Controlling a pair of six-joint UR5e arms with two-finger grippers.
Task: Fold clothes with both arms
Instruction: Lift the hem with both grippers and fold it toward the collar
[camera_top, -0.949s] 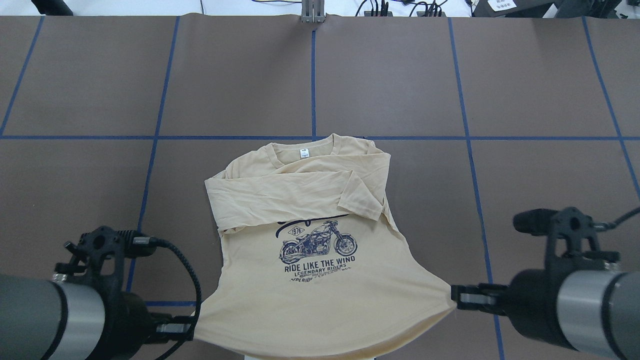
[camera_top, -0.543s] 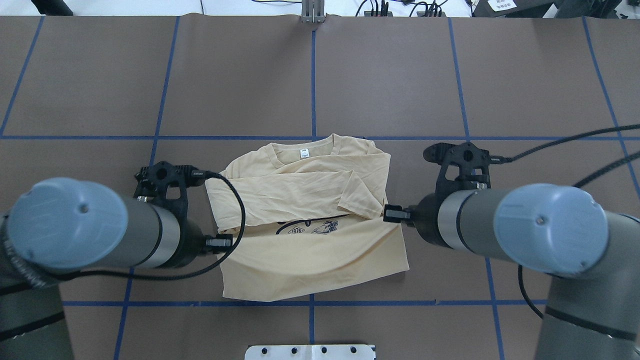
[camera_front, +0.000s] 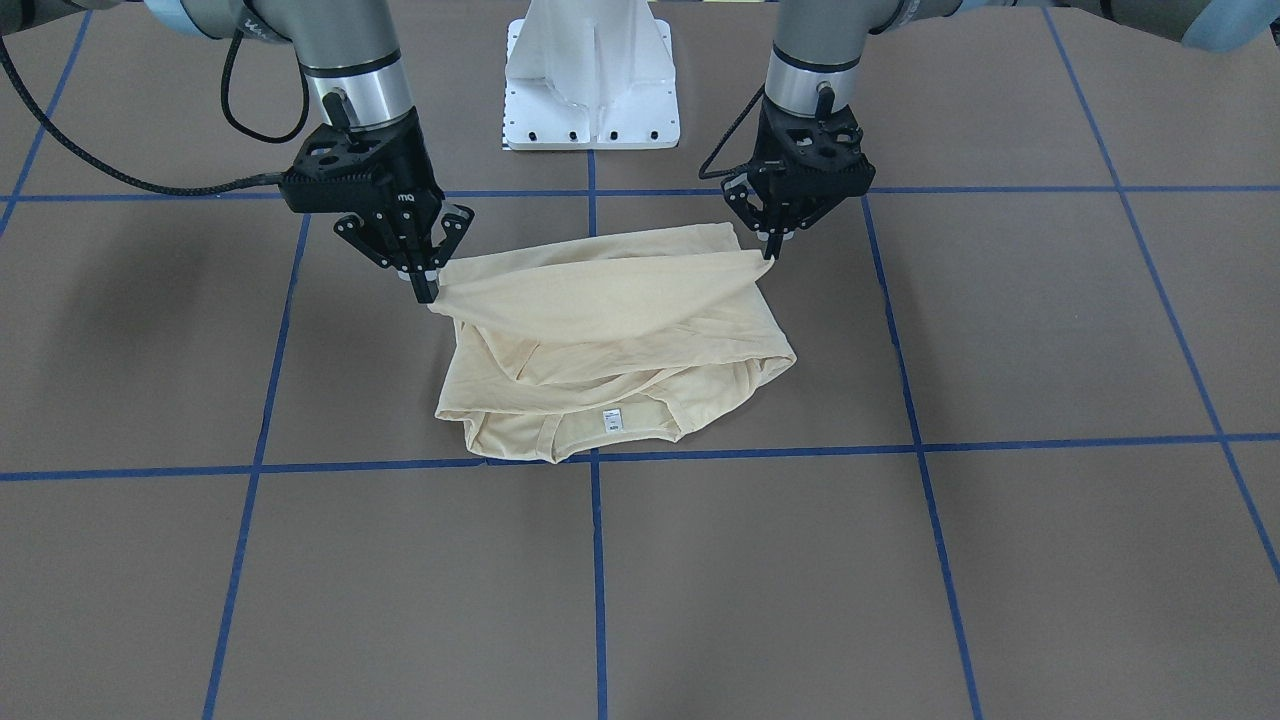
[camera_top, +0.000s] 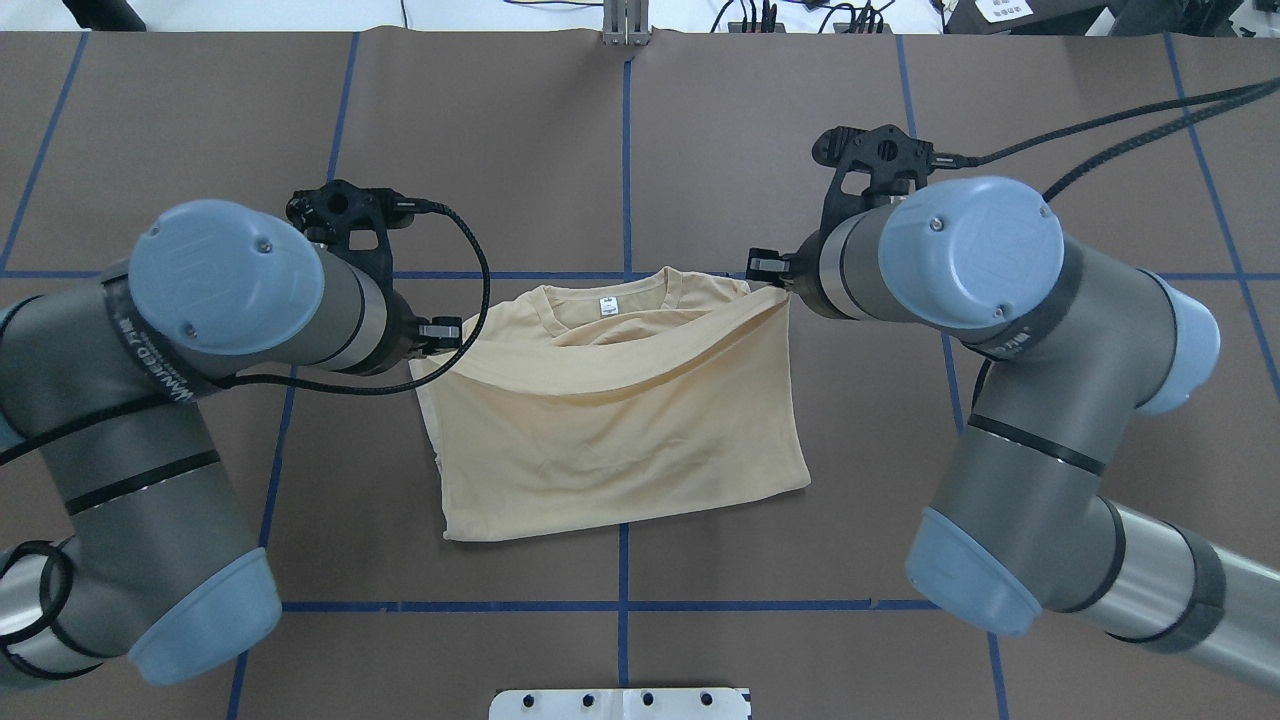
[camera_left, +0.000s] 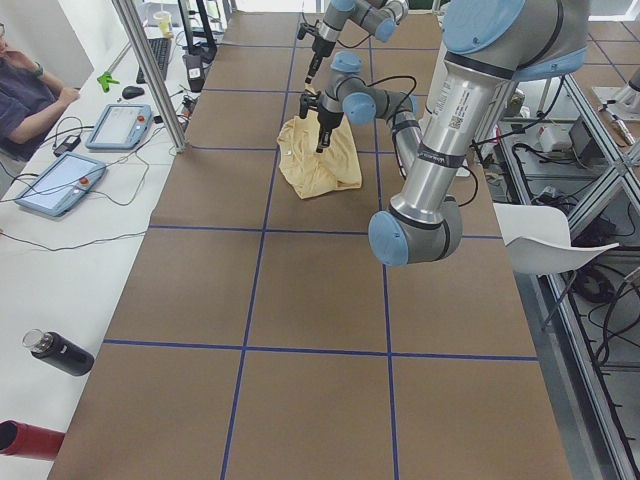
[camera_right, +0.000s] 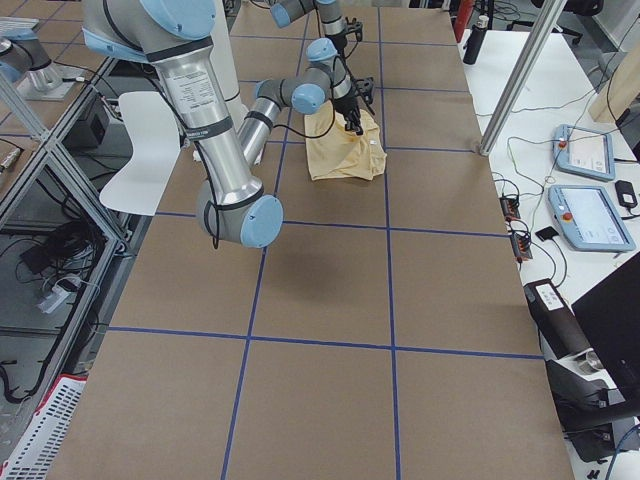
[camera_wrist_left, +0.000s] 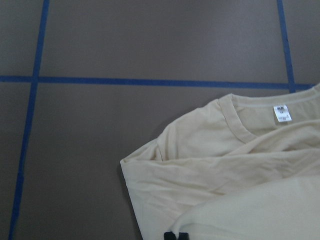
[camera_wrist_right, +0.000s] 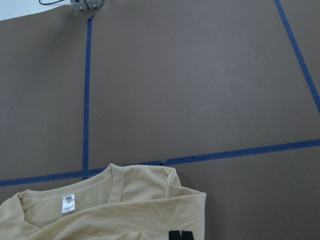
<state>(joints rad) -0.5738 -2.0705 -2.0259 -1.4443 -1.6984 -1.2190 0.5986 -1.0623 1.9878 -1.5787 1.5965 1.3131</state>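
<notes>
The cream long-sleeved T-shirt (camera_top: 620, 440) lies mid-table, its lower half folded up over the chest, plain back side up. The print is hidden. The collar and white neck label (camera_top: 606, 307) still show at the far edge. My left gripper (camera_top: 441, 334) is shut on the hem's left corner, held well above the table near the shirt's left shoulder. My right gripper (camera_top: 768, 270) is shut on the hem's right corner by the right shoulder. In the front-facing view the left gripper (camera_front: 770, 250) and right gripper (camera_front: 426, 290) hold the hem (camera_front: 600, 300) stretched and raised well off the table. Both wrist views show cloth at the fingertips (camera_wrist_left: 176, 236) (camera_wrist_right: 181, 235).
The brown table cover has blue tape lines (camera_top: 626, 180). The white pedestal base (camera_front: 590, 80) stands at the near edge. A metal bracket (camera_top: 626, 30) sits at the far edge. An operator (camera_left: 25, 95), tablets (camera_left: 60, 185) and a bottle (camera_left: 60, 352) are on the side bench.
Both grippers have carried the shirt's hem from the near edge away toward the collar. The folded half now covers the print and part of the sleeves.
</notes>
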